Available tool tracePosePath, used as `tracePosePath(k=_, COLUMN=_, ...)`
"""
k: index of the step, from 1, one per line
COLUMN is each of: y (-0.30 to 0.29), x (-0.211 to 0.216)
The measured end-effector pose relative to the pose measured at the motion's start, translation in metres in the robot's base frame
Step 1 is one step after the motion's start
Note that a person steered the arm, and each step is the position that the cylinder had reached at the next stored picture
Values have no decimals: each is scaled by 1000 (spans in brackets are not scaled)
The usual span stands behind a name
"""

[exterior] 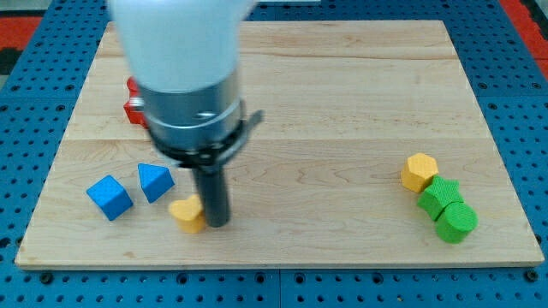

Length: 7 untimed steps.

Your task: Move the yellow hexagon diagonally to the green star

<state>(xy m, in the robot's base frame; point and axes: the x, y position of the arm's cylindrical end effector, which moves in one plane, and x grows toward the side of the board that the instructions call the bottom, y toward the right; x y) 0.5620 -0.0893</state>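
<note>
Pale wooden tabletop (342,103) is seen, with the yellow hexagon (419,171) at the near right, touching the green star (439,196) diagonally. No hand is fitted; my tip (217,222) rests far left against another yellow block (187,214). The hexagon is judged light, rigid and easily slid, best pushed squarely on a flat side.

Light: bright, even, from overhead
Shadows: faint and short under the pale wooden board (342,103) blocks
Glare: none
Blur: white-and-grey arm housing (184,51) at 11 o'clock soft, overexposed
Edges: straight, undistorted
</note>
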Motion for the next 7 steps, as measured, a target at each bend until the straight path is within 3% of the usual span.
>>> tracePosePath(k=1, y=10, x=-20)
tracePosePath(k=3, y=197, x=-125)
tracePosePath(k=4, y=298, x=-117)
tracePosePath(k=5, y=326, x=-84)
tracePosePath(k=7, y=257, x=-35)
